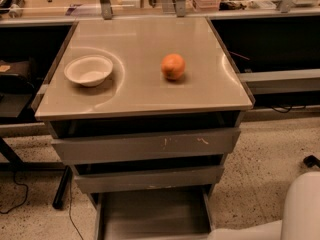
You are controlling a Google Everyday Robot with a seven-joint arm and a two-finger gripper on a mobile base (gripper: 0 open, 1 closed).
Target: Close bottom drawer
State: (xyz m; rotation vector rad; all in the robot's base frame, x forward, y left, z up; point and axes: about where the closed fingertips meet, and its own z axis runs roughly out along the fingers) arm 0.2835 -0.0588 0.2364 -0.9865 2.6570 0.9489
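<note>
The bottom drawer (155, 211) stands pulled out at the foot of the table (140, 91), which carries a white bowl (88, 70) and an orange (173, 66). The claw is out of view, so I cannot tell its state; only the white arm (300, 209) shows, lower right.

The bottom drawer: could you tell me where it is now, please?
Camera view, bottom centre: the bottom drawer stands pulled out under the middle drawer front; the gripper is out of view.
</note>
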